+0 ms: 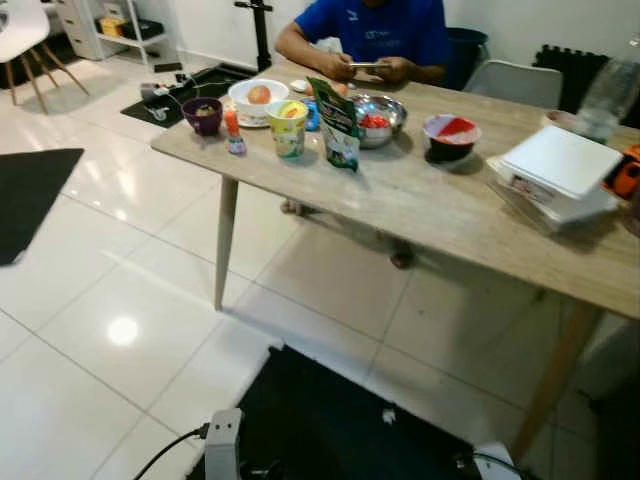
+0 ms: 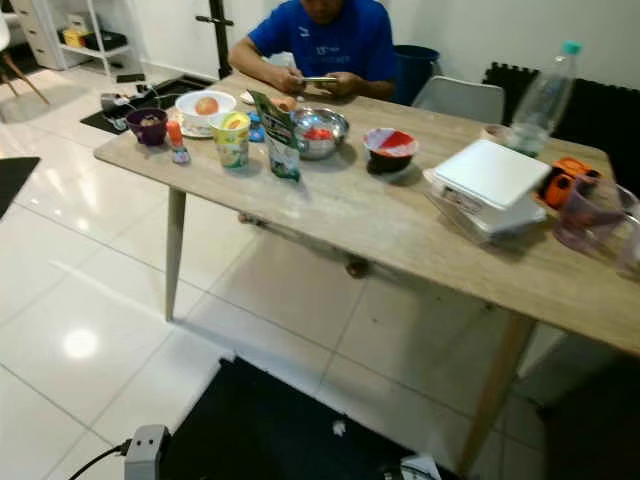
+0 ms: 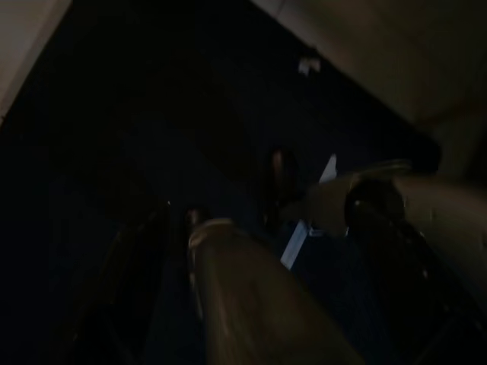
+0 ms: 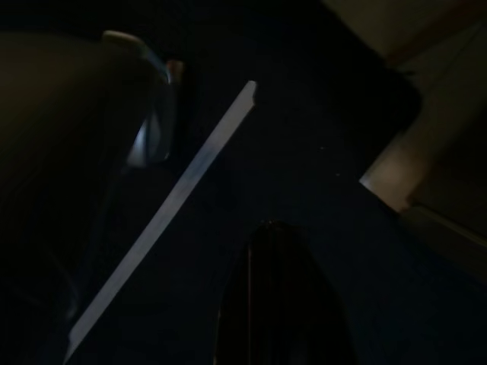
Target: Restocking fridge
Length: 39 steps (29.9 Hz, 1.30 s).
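Groceries crowd the wooden table (image 1: 420, 200) ahead of us; toward eleven o'clock stand a purple bowl (image 1: 203, 114), a small red-capped bottle (image 1: 233, 131), a white bowl (image 1: 258, 97) holding an orange fruit, a yellow-green cup (image 1: 288, 128) and a green pouch (image 1: 338, 124); at twelve sits a steel bowl (image 1: 378, 118), then a red-and-white bowl (image 1: 450, 137); toward two o'clock lie a white box (image 2: 487, 186) and a plastic bottle (image 2: 545, 95). A person in a blue shirt (image 1: 375, 30) sits at the far side. Both arms hang in the dark over a black mat (image 1: 330, 420); we cannot tell how either gripper's jaws stand.
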{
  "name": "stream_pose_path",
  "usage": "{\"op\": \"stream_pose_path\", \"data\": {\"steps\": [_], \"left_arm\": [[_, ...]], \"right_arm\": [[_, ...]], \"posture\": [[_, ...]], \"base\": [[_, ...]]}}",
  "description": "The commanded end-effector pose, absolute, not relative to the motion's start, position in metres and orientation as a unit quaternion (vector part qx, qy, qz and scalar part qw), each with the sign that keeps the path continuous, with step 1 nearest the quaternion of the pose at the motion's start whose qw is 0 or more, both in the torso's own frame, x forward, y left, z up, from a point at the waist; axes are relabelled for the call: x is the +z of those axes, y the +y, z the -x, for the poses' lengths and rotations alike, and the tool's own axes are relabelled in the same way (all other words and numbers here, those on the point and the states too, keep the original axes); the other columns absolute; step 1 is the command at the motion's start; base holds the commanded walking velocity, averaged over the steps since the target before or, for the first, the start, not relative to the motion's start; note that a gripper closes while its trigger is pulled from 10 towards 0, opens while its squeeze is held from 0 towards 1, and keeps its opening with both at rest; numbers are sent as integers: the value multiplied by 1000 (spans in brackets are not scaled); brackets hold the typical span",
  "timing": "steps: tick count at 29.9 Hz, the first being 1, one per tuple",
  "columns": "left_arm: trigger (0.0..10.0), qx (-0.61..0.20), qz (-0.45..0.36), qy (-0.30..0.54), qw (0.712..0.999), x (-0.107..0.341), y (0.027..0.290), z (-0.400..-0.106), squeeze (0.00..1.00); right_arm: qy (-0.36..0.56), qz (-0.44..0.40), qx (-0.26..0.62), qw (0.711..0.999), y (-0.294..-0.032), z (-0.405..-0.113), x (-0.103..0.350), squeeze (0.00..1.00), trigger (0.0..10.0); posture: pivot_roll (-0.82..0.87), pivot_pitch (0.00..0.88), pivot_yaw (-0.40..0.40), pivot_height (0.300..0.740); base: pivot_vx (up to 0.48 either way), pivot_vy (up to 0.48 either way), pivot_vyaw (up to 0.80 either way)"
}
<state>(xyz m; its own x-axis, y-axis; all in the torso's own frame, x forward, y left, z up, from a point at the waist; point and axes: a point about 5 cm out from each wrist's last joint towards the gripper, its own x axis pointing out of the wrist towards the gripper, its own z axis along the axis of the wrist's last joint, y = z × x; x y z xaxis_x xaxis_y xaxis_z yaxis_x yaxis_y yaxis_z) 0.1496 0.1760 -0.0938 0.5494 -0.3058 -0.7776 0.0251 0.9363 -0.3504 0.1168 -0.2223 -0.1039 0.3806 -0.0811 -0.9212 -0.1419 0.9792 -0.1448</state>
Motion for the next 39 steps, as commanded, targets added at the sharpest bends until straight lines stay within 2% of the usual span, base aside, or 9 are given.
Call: {"op": "stream_pose_path", "data": {"steps": [1,10,16,39], "left_arm": [[10000,-94,149,473,863,-96,176,-144,0],[10000,-87,146,475,863,-96,178,-144,0],[10000,-77,139,482,862,-97,180,-142,0],[10000,-81,129,481,864,-97,182,-144,0]], "right_arm": [[558,99,18,824,-222,-116,-104,0,10000],[558,99,19,824,-221,-116,-105,0,10000],[559,97,20,823,-220,-115,-105,0,10000],[564,106,19,819,-224,-116,-104,0,10000]], "posture": [[-20,42,33,740],[-19,44,33,740],[-18,46,33,740],[-19,37,29,740]], "base": [[364,0,0],[349,0,0],[0,0,0],[0,0,-794]]}}
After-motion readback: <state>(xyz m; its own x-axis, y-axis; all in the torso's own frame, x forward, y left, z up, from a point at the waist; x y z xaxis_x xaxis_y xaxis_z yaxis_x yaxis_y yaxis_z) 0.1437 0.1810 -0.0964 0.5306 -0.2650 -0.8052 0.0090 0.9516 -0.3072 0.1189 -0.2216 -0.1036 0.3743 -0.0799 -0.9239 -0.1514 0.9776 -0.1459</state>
